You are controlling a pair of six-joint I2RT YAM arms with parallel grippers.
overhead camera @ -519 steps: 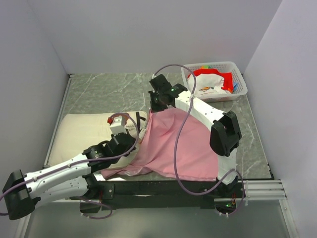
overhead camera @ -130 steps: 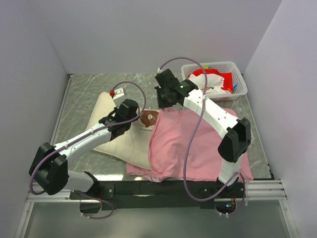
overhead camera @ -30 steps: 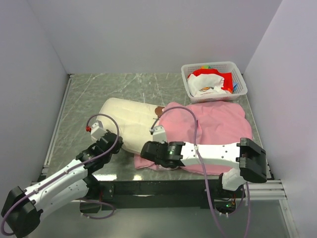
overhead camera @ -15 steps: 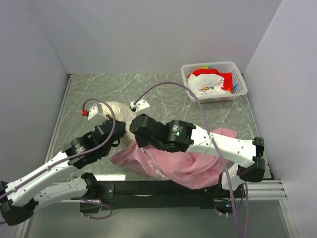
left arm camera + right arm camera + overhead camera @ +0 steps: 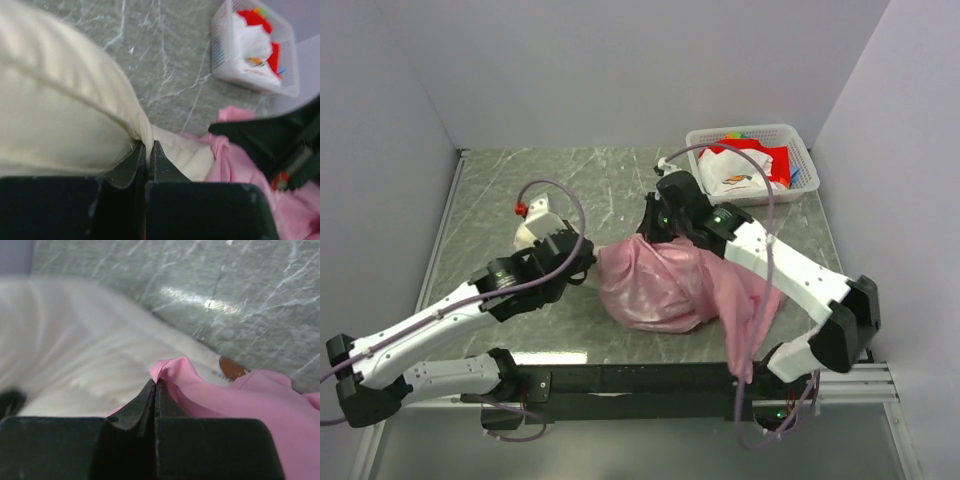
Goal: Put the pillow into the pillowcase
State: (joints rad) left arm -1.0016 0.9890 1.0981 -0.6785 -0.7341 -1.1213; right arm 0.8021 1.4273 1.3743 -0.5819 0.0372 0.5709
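Pink pillowcase (image 5: 660, 285) partly drawn over pillow (image 5: 55, 120)
Pillow's bare end, lying leftward, is pinched by left jaws; case hem is pinched by right jaws.

Both arms stretch forward, converging, left hand (image 5: 147, 149) and right hand (image 5: 156, 385) pinched closed.

The pillowcase (image 5: 655, 285) is thin satiny pink cloth, the pillow (image 5: 55, 115) soft stitched cream fabric, the tabletop (image 5: 580, 185) glossy marbled stone-look, the basket (image 5: 750, 131) white plastic.

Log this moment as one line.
left pincer: shut on pillow | right pincer: shut on pillowcase | pillow partly inside pillowcase
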